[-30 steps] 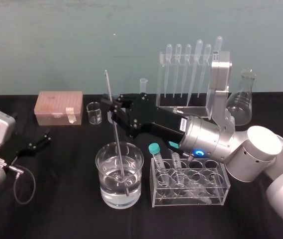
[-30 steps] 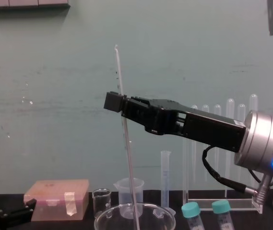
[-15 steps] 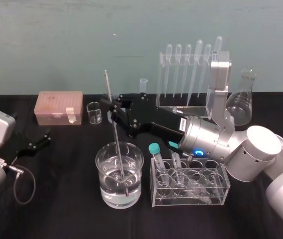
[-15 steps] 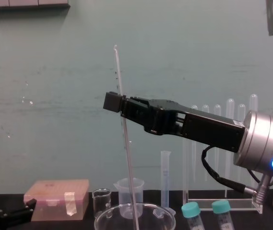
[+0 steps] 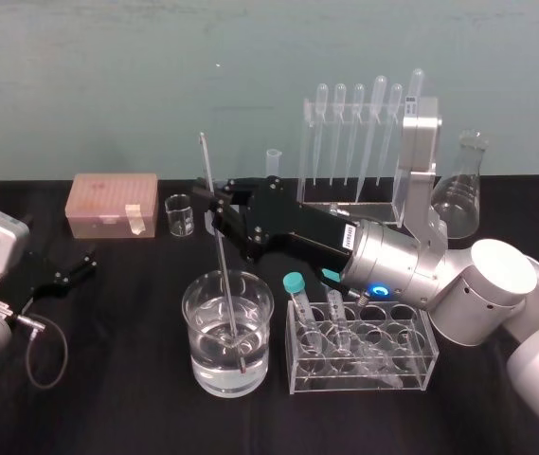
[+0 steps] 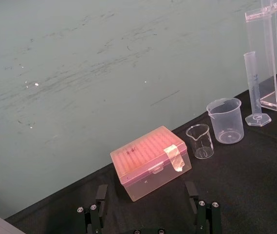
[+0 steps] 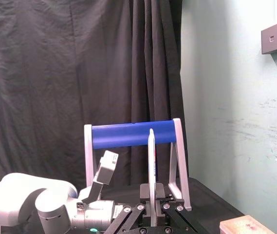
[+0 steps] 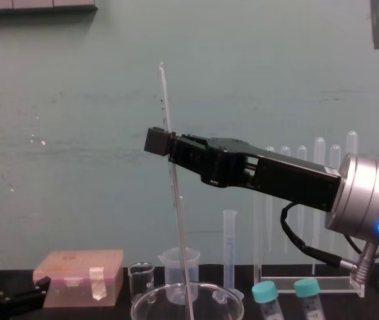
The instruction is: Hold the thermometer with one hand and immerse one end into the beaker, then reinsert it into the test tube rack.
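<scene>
My right gripper [image 5: 217, 224] is shut on the thermometer [image 5: 214, 204], a long thin glass rod held nearly upright. The rod's lower end sits in the water inside the beaker [image 5: 228, 334], a wide clear vessel at the table's front centre. In the chest view the gripper [image 8: 167, 145] grips the thermometer [image 8: 174, 200] in its upper part, above the beaker rim [image 8: 150, 305]. The right wrist view has the thermometer [image 7: 151, 161] pinched between the fingers. The test tube rack [image 5: 347, 203], tall and clear with several pipettes in it, stands behind my right arm. My left gripper [image 6: 145, 207] rests open at the left.
A pink lidded box [image 5: 114, 204] and a tiny glass beaker [image 5: 179, 215] sit at the back left, with a plastic beaker [image 6: 225, 121] and graduated cylinder [image 6: 253, 87] beside them. A low rack of capped tubes [image 5: 362, 353] stands right of the beaker. A conical flask [image 5: 460, 190] is at the back right.
</scene>
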Controlling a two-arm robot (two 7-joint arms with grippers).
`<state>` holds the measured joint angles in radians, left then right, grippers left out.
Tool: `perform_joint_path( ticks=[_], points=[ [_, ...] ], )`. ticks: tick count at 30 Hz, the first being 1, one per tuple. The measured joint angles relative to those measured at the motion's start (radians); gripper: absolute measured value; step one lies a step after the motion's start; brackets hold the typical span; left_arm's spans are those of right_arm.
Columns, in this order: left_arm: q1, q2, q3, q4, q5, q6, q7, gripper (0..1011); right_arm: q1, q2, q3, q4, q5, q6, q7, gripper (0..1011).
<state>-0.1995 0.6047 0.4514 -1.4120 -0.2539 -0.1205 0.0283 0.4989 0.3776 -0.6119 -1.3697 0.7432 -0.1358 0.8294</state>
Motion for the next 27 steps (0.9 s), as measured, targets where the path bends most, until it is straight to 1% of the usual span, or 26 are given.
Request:
perform_joint_path(
  ticks=[22,27],
  points=[
    [0.000,0.000,0.000,0.000,0.000,0.000,0.000,1008,0.000,0.000,0.001,-0.001,0.003,0.003,-0.001,51],
    [0.000,0.000,0.000,0.000,0.000,0.000,0.000,1008,0.007,0.001,0.008,-0.018,0.023,0.021,0.000,51]
  ],
)
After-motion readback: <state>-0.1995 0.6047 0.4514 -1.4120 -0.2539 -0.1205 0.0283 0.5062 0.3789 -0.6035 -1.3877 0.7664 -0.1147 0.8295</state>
